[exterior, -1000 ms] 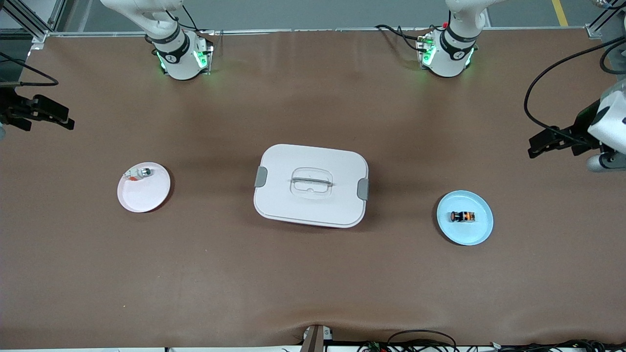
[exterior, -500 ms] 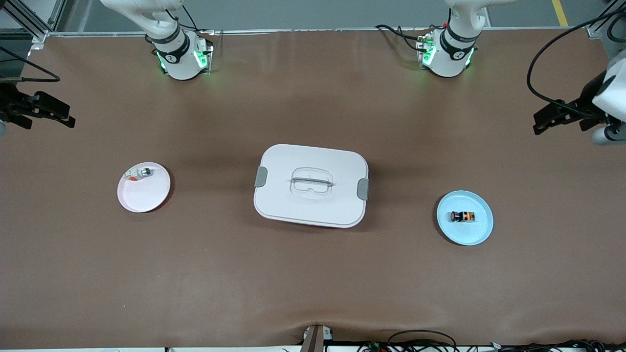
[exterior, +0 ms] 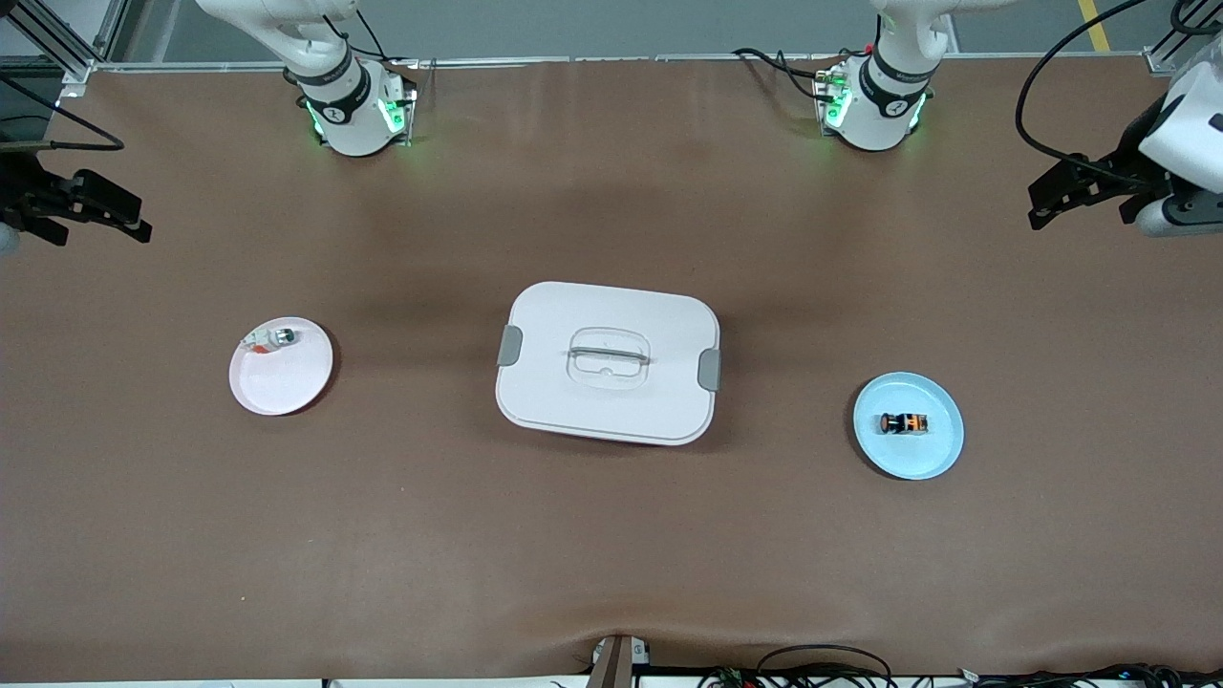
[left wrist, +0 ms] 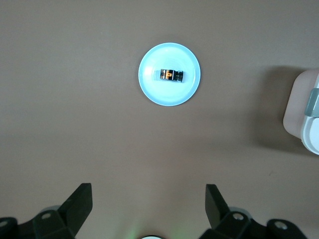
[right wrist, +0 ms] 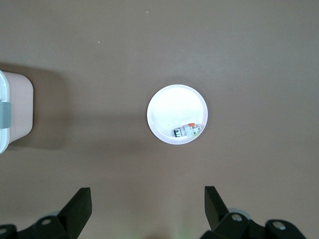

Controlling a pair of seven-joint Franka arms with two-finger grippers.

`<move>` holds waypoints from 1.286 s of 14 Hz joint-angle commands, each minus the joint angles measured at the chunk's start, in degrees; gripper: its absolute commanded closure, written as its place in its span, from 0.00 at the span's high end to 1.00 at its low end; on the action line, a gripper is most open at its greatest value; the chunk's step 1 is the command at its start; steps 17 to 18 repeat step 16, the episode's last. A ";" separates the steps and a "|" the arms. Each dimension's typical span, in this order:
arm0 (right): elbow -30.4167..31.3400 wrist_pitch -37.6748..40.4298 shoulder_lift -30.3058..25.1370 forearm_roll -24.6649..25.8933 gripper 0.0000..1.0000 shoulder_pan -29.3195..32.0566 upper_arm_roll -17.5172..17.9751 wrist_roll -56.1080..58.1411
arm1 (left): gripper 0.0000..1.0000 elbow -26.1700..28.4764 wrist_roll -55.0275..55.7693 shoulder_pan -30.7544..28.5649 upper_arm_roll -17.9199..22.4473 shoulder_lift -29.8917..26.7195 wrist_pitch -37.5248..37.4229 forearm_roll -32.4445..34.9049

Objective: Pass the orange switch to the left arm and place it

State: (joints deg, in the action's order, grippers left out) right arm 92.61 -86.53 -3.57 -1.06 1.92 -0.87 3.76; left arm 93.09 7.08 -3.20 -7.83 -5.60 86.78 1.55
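The orange switch (exterior: 904, 422) lies on its side on a blue plate (exterior: 932, 457) toward the left arm's end of the table. It also shows in the left wrist view (left wrist: 171, 75). The white box (exterior: 608, 363) stands shut in the middle of the table. My left gripper (exterior: 1046, 196) is open and empty, up over bare table at the left arm's end, apart from the plate; its fingers (left wrist: 79, 201) stand wide. My right gripper (exterior: 139, 218) is open and empty over the right arm's end; its fingers (right wrist: 79, 204) stand wide.
A pink plate (exterior: 287, 382) toward the right arm's end holds a small silver-and-white part (exterior: 272, 337) with a red bit; the part also shows in the right wrist view (right wrist: 188, 130). Box corners show in both wrist views (left wrist: 301, 117) (right wrist: 15, 107). Cables hang near the left arm.
My left gripper has shifted toward the base side of the table, away from the blue plate. My right gripper has shifted slightly the same way. The switch, plates and box have not moved.
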 commanded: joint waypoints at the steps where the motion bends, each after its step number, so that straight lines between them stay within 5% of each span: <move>1: 1.35 -0.48 -1.53 0.09 1.00 0.63 0.52 0.28 | 1.00 2.62 0.22 0.47 0.97 -3.19 1.38 -1.28; 18: 0.82 -1.28 -2.41 -0.17 1.00 0.72 0.43 -0.07 | 1.00 -0.72 0.48 -0.14 0.97 -0.64 -0.03 -1.99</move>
